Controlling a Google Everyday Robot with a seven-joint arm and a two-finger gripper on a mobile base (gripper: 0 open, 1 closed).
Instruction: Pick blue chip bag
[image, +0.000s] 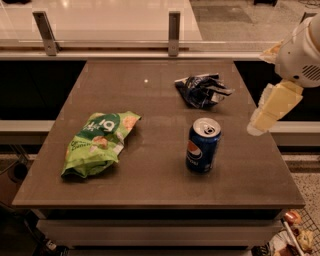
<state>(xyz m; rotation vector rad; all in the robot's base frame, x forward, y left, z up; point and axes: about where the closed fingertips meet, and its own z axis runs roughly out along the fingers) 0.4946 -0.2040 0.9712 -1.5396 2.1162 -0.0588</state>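
Note:
The blue chip bag (202, 90) is a small crumpled dark navy foil bag with white markings. It lies at the back right of the brown table (150, 150). My gripper (260, 122) is pale yellow and hangs from the white arm (300, 55) at the right edge of the view. It is over the table's right edge, to the right of the bag and a little nearer the front, and apart from it. It holds nothing that I can see.
A blue Pepsi can (202, 146) stands upright in front of the bag. A larger light-green chip bag (100, 142) lies at the left of the table. A rail with metal posts (173, 31) runs behind the table.

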